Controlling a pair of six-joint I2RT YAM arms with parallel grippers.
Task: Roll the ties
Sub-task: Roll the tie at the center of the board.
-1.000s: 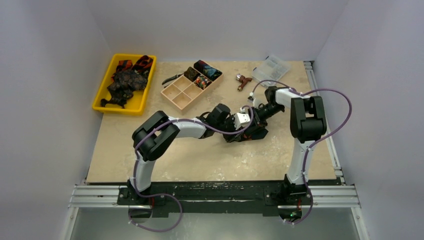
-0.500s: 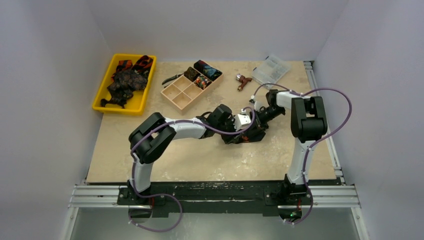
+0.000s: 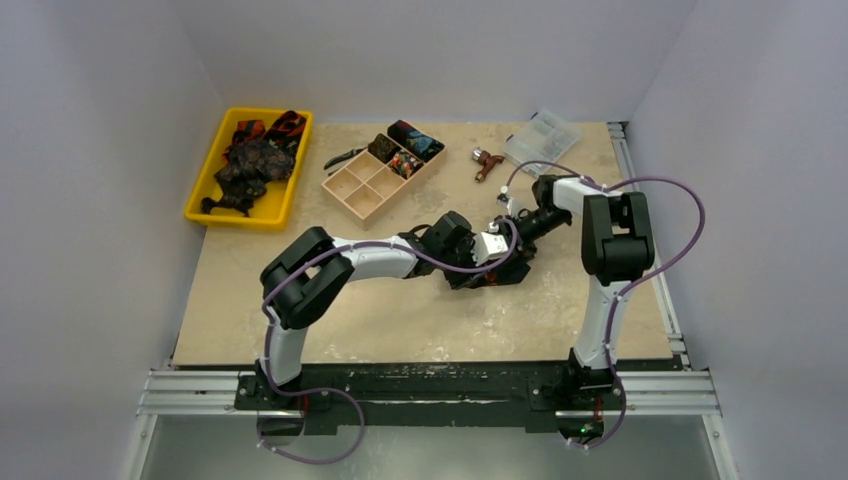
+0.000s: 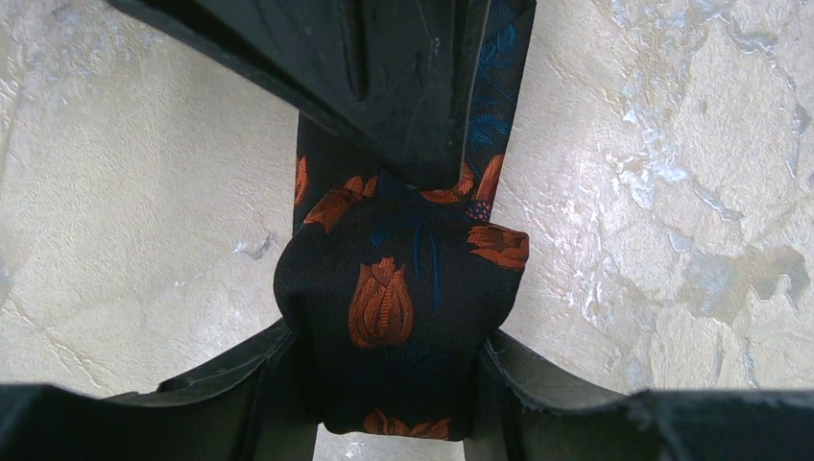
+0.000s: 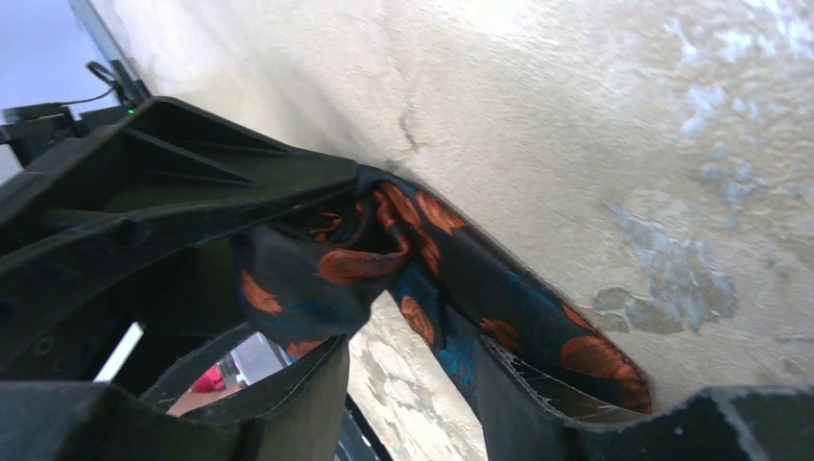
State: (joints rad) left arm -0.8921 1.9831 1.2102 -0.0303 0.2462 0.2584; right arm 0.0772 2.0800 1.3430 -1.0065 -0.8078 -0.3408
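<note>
Ties (image 3: 255,160) fill the yellow tray (image 3: 268,205) at the far left, and rolled ones sit in the far cells of the tan box (image 3: 352,186). Your left arm (image 3: 375,255) and right arm (image 3: 612,235) meet mid-table over one dark tie (image 3: 500,274).

From the left wrist you see the left gripper (image 4: 389,341) clamped on both sides of that tie's rolled end. Orange tulips show on the roll, and the tail runs away across the table (image 4: 144,240).

From the right wrist, the right gripper (image 5: 408,413) has its fingers apart and grips nothing. The flat tail lies on the table and passes between them.
</note>
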